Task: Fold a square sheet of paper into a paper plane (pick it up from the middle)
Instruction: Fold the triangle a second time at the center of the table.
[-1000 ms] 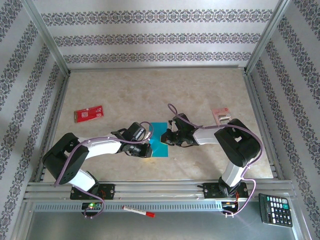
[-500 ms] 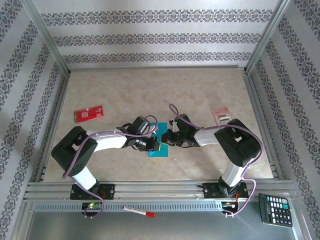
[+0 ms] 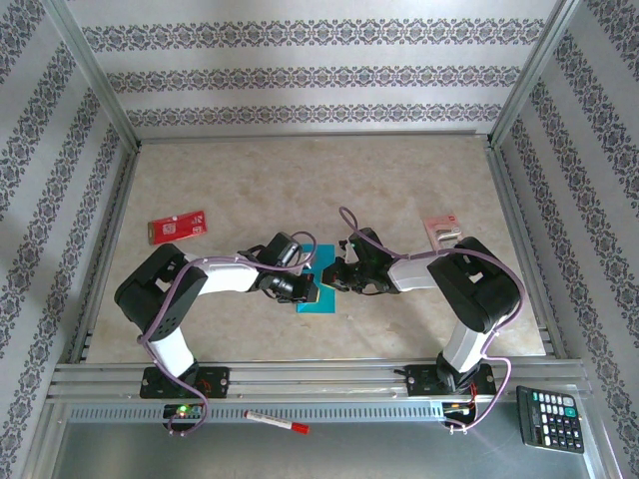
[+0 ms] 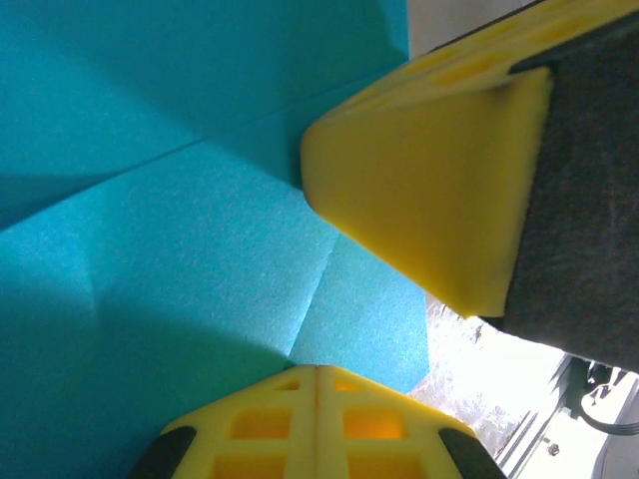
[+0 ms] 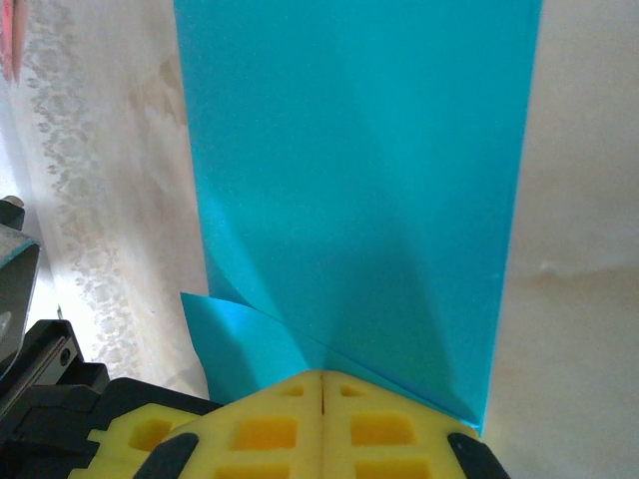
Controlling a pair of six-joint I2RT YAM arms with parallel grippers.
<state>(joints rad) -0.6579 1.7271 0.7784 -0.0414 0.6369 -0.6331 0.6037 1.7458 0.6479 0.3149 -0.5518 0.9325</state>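
Top external view: paper [image 3: 321, 303] lies near the middle of the worktop [image 3: 300, 180], slightly toward the near edge, as a narrow creased shape and not yet a plane. Both claws meet over it, left claw [image 3: 311, 290] from the left and right claw [image 3: 330, 278] from the right, tips just beside each other. Left wrist view: left claw [image 4: 316, 371] is closed, tips seamed together on the paper [image 4: 190, 249], where a crease runs straight into them; the other arm's yellow finger sits close above. Right wrist view: right claw [image 5: 321, 377] is likewise closed at the near end of the paper [image 5: 359, 170], with fold lines converging on the tips and a small flap showing to the left. Cannot tell whether either claw nips a layer or merely presses down. Judgement: mid-fold, several creases to go. Risks: with tips this close, a small sideways error could knock claw on claw. If both hold and draw apart, the thin sheet could tear at the crease. If only pressing, the paper may skate on the smooth worktop and the next crease land skewed. The loose flap could spring open once released.
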